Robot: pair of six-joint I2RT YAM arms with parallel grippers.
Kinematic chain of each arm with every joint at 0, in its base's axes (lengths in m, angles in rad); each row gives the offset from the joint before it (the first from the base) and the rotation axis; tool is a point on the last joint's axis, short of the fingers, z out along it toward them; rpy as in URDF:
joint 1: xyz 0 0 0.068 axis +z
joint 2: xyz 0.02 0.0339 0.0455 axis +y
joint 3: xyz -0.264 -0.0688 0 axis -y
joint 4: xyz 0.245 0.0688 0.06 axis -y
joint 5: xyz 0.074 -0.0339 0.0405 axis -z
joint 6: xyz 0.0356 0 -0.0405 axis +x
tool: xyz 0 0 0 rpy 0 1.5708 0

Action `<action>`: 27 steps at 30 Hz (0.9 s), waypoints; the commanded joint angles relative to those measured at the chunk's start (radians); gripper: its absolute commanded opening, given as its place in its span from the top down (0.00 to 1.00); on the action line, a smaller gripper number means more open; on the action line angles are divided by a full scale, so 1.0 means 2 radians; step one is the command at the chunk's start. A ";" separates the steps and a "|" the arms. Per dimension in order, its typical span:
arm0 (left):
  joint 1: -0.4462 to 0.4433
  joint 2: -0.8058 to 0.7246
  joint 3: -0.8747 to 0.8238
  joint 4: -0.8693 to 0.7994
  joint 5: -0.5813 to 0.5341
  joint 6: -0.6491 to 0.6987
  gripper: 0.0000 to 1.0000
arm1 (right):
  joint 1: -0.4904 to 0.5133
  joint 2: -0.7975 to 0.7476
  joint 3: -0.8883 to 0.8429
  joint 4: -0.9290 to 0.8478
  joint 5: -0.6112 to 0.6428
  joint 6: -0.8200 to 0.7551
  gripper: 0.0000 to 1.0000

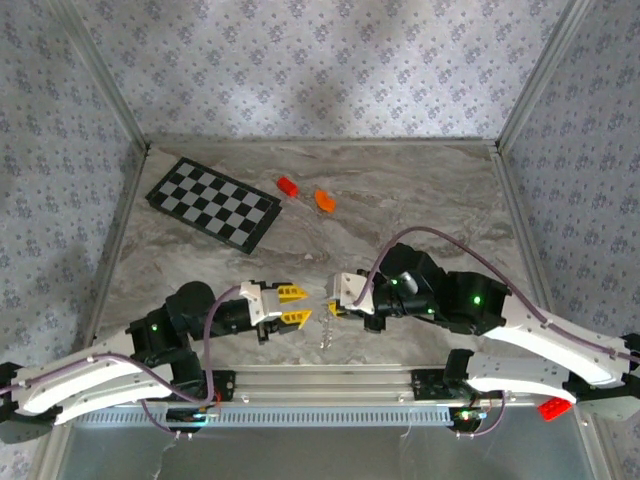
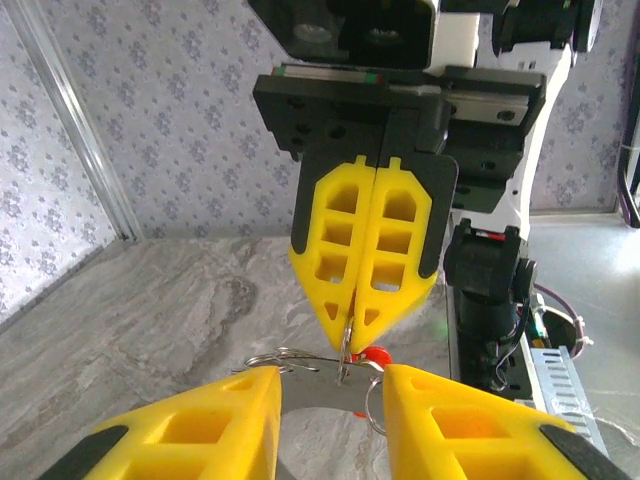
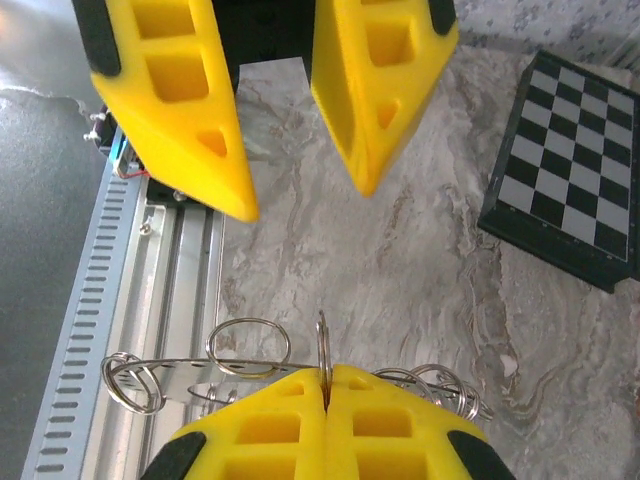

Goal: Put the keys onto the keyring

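Starting from the keyring (image 3: 322, 345): it is a bundle of thin silvery wire loops, held well above the surface (image 1: 420, 200) close to the near edge, at about 6 o'clock in the top view. One thin ring of it stands upright in the tips of the right end effector (image 3: 326, 385), whose fingers are pressed together and clamped on this ring. In the left wrist view a small red object shows behind the loops, at about 4 o'clock from the pinched ring. I cannot tell if it is already on the wire or if it only lies apart from it; keys I cannot make out.

The left end effector (image 2: 332, 385) faces the bundle from 9 o'clock with its fingers apart, both still short of the loops, and it holds nothing.

My judgement is that the task is in the middle: the ring is secured, but the threading is not confirmed and probably more remains.

Far away, at 10 o'clock, lies the checkered board (image 1: 213, 203), and near 12 o'clock the red brick (image 1: 288, 186) and the orange block (image 1: 325, 200).
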 commanded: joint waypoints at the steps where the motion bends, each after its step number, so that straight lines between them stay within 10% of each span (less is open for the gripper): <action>1: 0.000 0.014 0.022 0.000 0.006 0.003 0.68 | 0.003 0.012 0.031 -0.028 0.004 -0.013 1.00; 27: 0.000 0.044 0.017 0.026 0.002 0.017 0.76 | 0.011 0.061 0.086 -0.072 -0.008 -0.049 1.00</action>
